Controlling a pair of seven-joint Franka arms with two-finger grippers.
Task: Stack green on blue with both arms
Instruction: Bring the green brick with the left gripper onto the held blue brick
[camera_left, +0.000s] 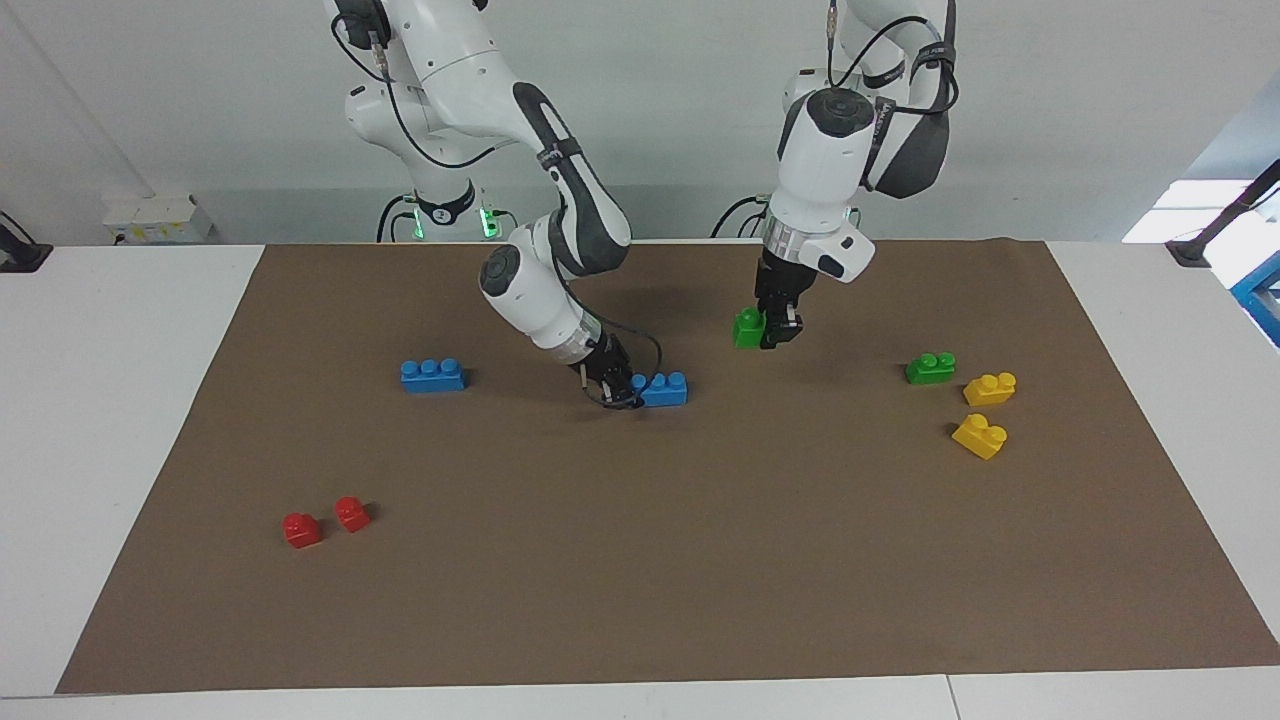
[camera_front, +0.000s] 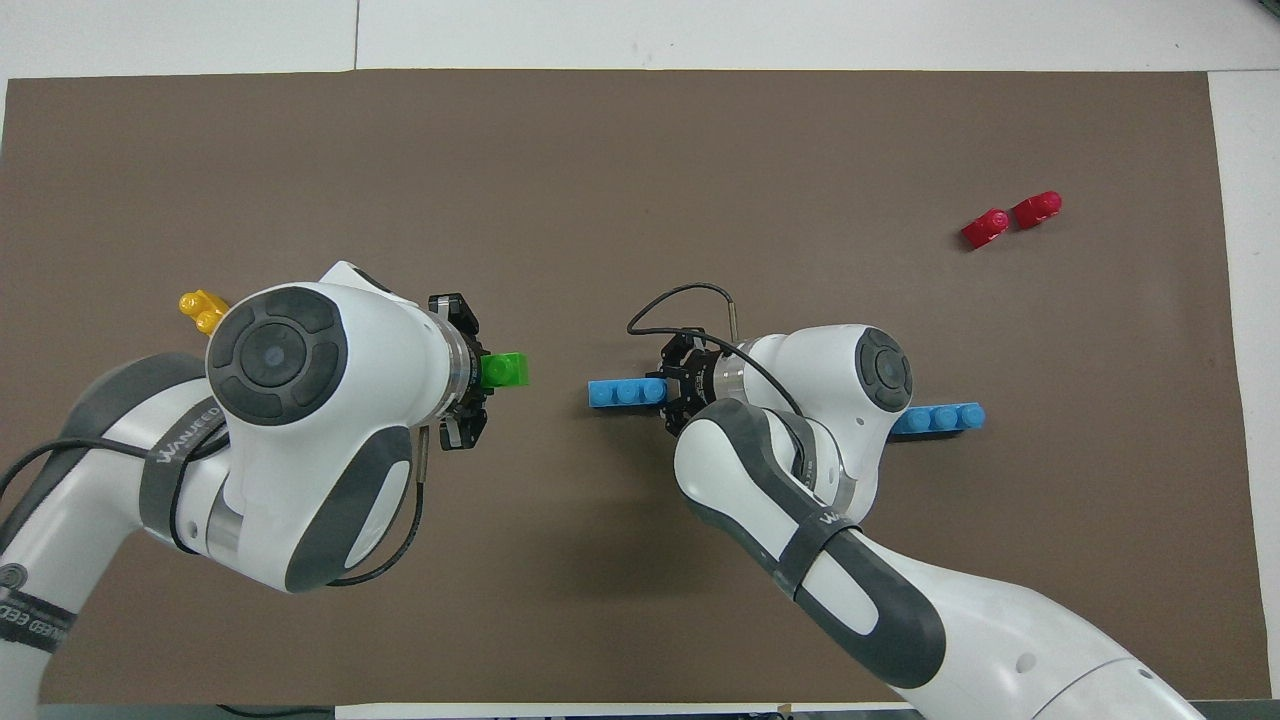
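With its fingers clamped on one end of the green brick (camera_left: 747, 328), left gripper (camera_left: 771, 335) holds it above the brown mat (camera_left: 640, 600), the free end sticking out toward the right arm. Right gripper (camera_left: 622, 385) down at the mat, closed on the end of a blue brick (camera_left: 664, 389) at about eight o'clock from the green one in the facing view. Nothing between the two; second blue brick (camera_left: 432, 375), second green brick (camera_left: 930, 368), two yellow bricks (camera_left: 985, 412) and two red bricks (camera_left: 325, 521) lying well apart.
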